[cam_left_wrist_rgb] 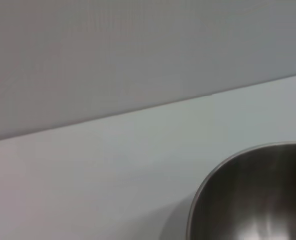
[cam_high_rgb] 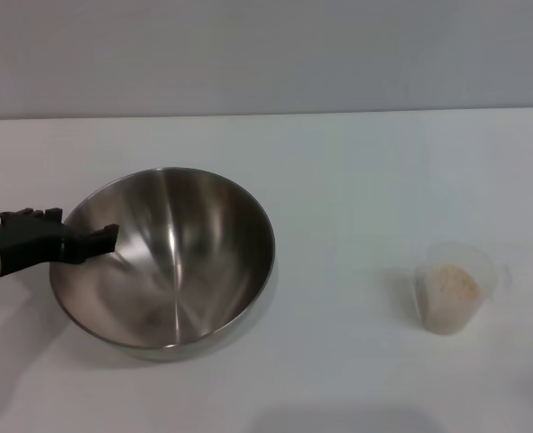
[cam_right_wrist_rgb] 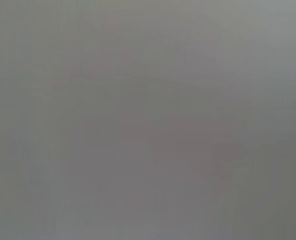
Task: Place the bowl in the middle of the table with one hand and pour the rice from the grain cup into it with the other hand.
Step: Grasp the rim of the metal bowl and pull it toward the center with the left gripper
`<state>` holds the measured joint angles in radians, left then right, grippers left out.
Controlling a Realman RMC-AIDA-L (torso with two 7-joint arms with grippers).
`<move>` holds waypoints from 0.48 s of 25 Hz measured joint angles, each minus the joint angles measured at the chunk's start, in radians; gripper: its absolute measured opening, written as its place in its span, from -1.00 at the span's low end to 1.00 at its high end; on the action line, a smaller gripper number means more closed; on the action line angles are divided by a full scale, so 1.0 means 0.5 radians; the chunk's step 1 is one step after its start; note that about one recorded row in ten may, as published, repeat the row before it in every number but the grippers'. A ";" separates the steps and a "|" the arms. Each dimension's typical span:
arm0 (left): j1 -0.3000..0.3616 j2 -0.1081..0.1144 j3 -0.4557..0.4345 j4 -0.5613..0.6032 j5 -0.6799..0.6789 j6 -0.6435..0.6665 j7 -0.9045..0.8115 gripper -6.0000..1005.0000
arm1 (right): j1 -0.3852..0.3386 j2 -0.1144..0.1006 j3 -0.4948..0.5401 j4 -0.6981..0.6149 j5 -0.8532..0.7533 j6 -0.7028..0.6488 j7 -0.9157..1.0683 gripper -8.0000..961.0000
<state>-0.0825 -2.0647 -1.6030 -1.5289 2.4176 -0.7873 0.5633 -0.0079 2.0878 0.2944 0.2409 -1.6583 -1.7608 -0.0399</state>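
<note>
right wrist view is a featureless blur; left wrist view's edge crops the bowl (cam_left_wrist_rgb: 253,195).

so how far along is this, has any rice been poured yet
Nothing poured: the rice sits in the grain cup, upright on the table; the bowl looks empty. Now: the left gripper at its left rim. Left: centring, then pouring; the right gripper is unseen.
</note>
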 joint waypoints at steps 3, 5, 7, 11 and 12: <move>0.001 0.000 0.006 0.011 0.000 -0.004 0.000 0.67 | 0.002 0.000 0.000 0.000 0.000 0.000 0.000 0.54; 0.003 0.000 0.014 0.017 0.000 -0.005 0.000 0.67 | 0.003 0.000 0.000 0.000 0.000 0.000 0.000 0.54; 0.002 0.000 0.016 0.028 0.000 -0.006 0.000 0.67 | 0.003 0.000 0.000 0.000 0.000 0.000 0.000 0.54; 0.000 0.002 0.022 0.034 0.000 -0.014 -0.001 0.67 | 0.004 0.000 0.000 0.000 0.000 0.000 0.000 0.54; 0.000 0.002 0.022 0.034 0.000 -0.014 -0.001 0.61 | 0.004 0.000 0.000 0.000 0.000 0.000 0.000 0.54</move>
<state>-0.0825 -2.0637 -1.5920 -1.5118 2.4176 -0.7945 0.5630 -0.0061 2.0878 0.2944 0.2408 -1.6583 -1.7609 -0.0400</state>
